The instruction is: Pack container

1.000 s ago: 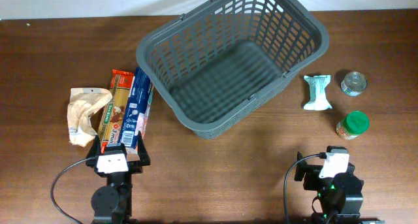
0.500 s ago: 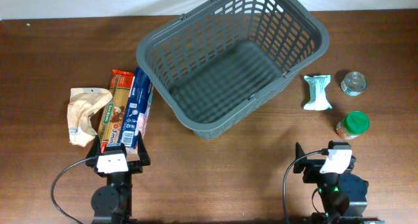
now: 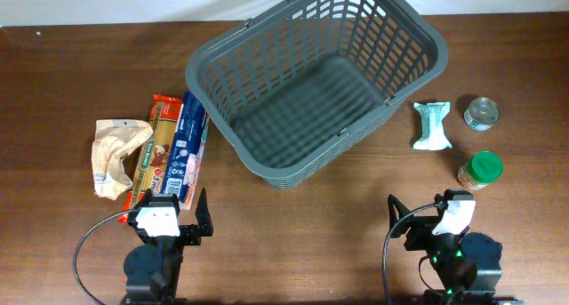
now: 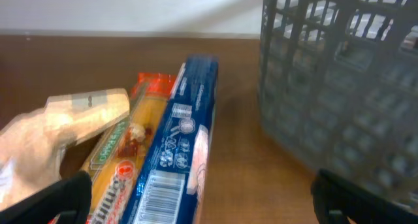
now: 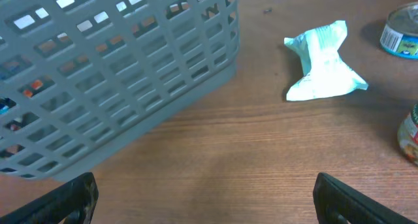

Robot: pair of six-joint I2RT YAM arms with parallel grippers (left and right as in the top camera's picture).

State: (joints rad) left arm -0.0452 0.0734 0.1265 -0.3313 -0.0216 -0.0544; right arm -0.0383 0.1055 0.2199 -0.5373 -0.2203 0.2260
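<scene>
The container (image 3: 427, 25) is a large dark grey lattice basket, empty, at the table's back centre; it also shows in the left wrist view (image 4: 339, 87) and the right wrist view (image 5: 117, 74). Left of it lie a blue pasta packet (image 3: 188, 149), an orange spaghetti packet (image 3: 156, 149) and a beige bag (image 3: 114, 156). Right of it lie a pale green wrapped packet (image 3: 432, 126), a tin can (image 3: 481, 113) and a green-lidded jar (image 3: 481, 171). My left gripper (image 3: 168, 201) is open and empty just in front of the packets. My right gripper (image 3: 422, 214) is open and empty near the front right.
The table is dark brown wood (image 3: 293, 225). A pale wall runs along the far edge (image 3: 107, 3). Bare wood lies between the two arms in front of the basket.
Both arms have turned slightly. The left gripper has shifted a little to the right, the right gripper a little to the left. No object has moved.
</scene>
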